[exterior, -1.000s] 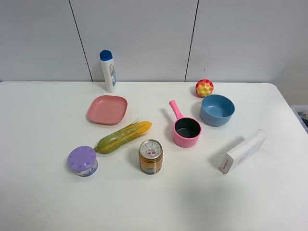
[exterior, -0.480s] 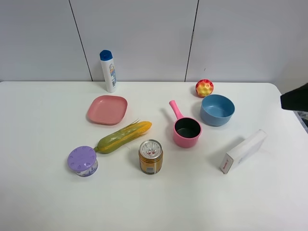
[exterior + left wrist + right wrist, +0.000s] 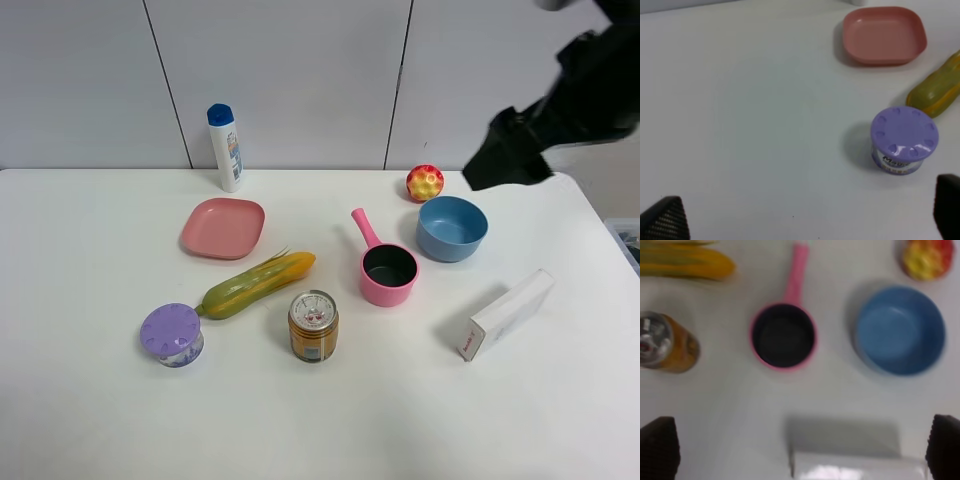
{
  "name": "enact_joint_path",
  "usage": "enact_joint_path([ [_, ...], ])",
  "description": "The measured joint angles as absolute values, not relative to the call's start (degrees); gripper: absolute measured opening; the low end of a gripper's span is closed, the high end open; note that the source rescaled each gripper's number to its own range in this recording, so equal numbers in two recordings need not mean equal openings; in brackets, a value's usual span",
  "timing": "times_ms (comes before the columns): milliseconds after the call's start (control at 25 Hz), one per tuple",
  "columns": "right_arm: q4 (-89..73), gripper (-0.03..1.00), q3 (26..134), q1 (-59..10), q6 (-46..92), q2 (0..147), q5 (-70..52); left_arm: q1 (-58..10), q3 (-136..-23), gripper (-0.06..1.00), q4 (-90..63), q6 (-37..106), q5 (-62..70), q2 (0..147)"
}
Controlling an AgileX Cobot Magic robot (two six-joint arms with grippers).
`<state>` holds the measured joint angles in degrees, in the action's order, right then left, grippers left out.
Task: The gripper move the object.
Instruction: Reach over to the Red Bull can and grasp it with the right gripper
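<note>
Hard to make out the right pincer (image 3: 508, 158) from above: just a black blur high over the tabletop's (image 3: 90, 400) far right, partly cut off by the frame. From its wrist, only two dark fingertips (image 3: 657, 447) at the frame corners, spread wide, pinching nothing. Likewise the left pincer (image 3: 805, 222): spread, tips clipped.

Upright near the tabletop's middle, the object (image 3: 313, 326), close to one corn cob (image 3: 255, 284), well apart from both pincers.

Counted: one purple-lidded jar (image 3: 171, 335), one pink plate (image 3: 222, 227), one pink saucepan (image 3: 387, 270), one blue bowl (image 3: 452, 228), one white box (image 3: 506, 315), one white bottle (image 3: 226, 147), one red-yellow ball (image 3: 424, 183), probably knobbly.
</note>
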<state>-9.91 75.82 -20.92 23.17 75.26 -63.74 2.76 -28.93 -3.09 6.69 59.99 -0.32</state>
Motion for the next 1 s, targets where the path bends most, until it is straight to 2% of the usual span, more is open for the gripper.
enact_joint_path([
  [240, -9.18, 1.00, 84.32, -32.35, 23.17, 88.43, -62.88, 2.76, -28.93, 1.00, -3.09, 6.69, 59.99, -0.32],
  [480, -6.86, 1.00, 88.38, -41.58, 23.17, 97.54, -63.25, 2.76, -28.93, 1.00, -3.09, 6.69, 59.99, -0.32],
  [1000, -5.42, 1.00, 88.52, -49.33, 21.00, 106.38, -67.17, 2.76, -28.93, 1.00, -3.09, 6.69, 59.99, -0.32],
])
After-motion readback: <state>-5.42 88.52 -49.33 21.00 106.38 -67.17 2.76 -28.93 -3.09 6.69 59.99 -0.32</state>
